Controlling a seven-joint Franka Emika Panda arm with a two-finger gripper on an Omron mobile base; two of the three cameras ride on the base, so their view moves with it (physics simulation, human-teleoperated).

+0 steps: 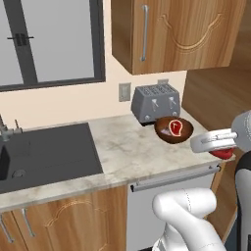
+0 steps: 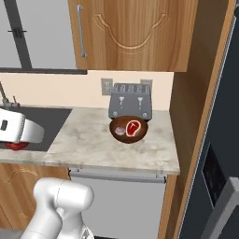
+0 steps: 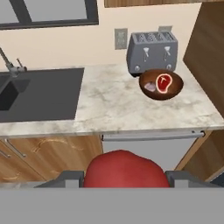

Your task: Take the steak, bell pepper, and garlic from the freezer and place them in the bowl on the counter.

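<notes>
The dark brown bowl [image 1: 163, 134] [image 2: 142, 135] [image 3: 176, 90] stands on the beige counter [image 1: 127, 147] [image 2: 88, 140] [image 3: 113, 100] in front of the toaster. Inside it lie the steak [image 1: 176, 127] [image 2: 134, 127] [image 3: 163, 82] and the pale garlic [image 2: 120, 131] [image 3: 150, 86]. My gripper [image 1: 221, 148] [image 2: 16, 143] [image 3: 124, 178] is shut on the red bell pepper [image 1: 224, 154] [image 2: 17, 146] [image 3: 124, 166]. It hovers out in front of the counter's front edge, short of the bowl. The dark freezer [image 2: 224, 140] stands at the far right.
A grey toaster [image 1: 156, 101] [image 2: 130, 100] [image 3: 152, 51] sits against the wall behind the bowl. A dark sink [image 1: 46, 154] [image 3: 39, 94] with a faucet [image 1: 6, 128] lies to the left. Wooden upper cabinets [image 1: 176, 34] hang above, and a wooden side panel [image 2: 191, 93] borders the counter's right end.
</notes>
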